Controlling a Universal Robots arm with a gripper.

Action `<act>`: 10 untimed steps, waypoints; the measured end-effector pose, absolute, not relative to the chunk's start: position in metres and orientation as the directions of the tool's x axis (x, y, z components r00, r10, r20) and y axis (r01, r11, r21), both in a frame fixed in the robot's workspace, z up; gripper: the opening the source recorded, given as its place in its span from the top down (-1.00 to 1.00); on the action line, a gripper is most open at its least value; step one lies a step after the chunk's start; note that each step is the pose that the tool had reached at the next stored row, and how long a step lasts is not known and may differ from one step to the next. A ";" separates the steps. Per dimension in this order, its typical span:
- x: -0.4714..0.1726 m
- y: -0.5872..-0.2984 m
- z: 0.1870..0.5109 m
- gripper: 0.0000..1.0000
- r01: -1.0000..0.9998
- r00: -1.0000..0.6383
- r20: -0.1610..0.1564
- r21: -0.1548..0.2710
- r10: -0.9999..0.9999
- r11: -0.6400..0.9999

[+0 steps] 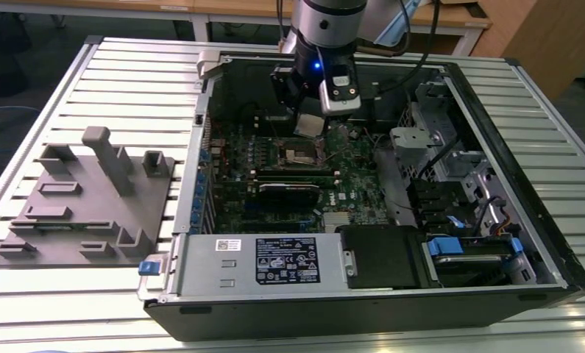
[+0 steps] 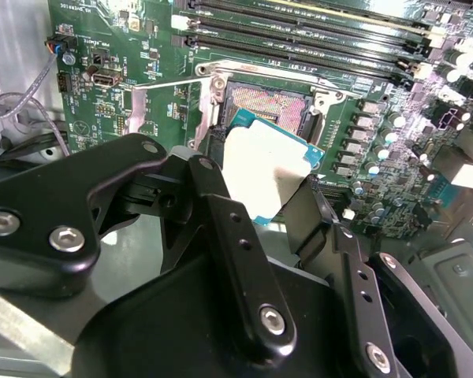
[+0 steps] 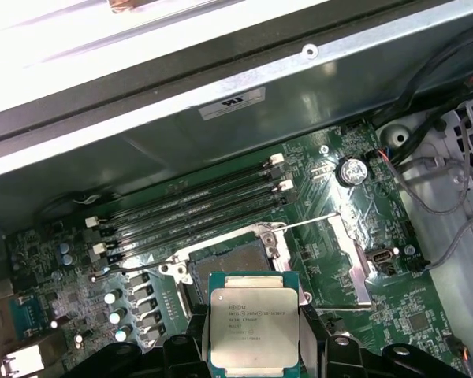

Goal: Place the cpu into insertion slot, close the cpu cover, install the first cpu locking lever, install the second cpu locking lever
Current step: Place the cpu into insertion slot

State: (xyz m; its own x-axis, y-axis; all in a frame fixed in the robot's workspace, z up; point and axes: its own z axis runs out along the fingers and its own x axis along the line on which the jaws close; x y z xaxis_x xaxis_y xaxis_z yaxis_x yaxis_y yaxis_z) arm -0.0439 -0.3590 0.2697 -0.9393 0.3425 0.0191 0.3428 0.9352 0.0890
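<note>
cpu gripped over the open insertion slot

a slatted metal table [image 1: 125, 81] was seen beneath everything. on it an open computer case [image 1: 371, 318] was set, and the insertion slot [image 1: 300, 153] was enclosed by it. a grey moulded fixture [image 1: 86, 213] was laid outside the case, well apart from the slot, to the exterior view's left of it. a green motherboard [image 1: 356, 195] was spread around the slot on every side. the arm [image 1: 327, 22] was posed above the slot, inside the case's open side. a black expansion card [image 1: 289, 189] was mounted near the slot, on the side toward the front of the exterior view. long memory slots [image 3: 197, 209] were ranged just beside the slot. the cpu cover [image 3: 355, 260] was folded open beside the slot, so the slot's contacts were exposed in the second wrist view. the gripper [image 3: 254, 346] was clamped on the cpu [image 3: 252, 331] by two opposite edges. the cpu was held close over the slot, apart from it and not seated, with its metal top turned away from the board.
</note>
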 end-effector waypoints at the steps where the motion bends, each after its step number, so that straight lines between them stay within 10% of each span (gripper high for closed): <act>1: -0.044 -0.359 0.270 -0.08 0.346 -0.938 0.019 0.089 0.346 0.934; 10: -0.044 -0.359 0.268 -0.08 0.422 -0.906 0.019 0.089 0.422 0.902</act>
State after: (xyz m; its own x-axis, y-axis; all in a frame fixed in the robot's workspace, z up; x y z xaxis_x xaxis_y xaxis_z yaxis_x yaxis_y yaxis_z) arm -0.0442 -0.3590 0.2680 -0.9062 0.4224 0.0191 0.4224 0.9021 0.0889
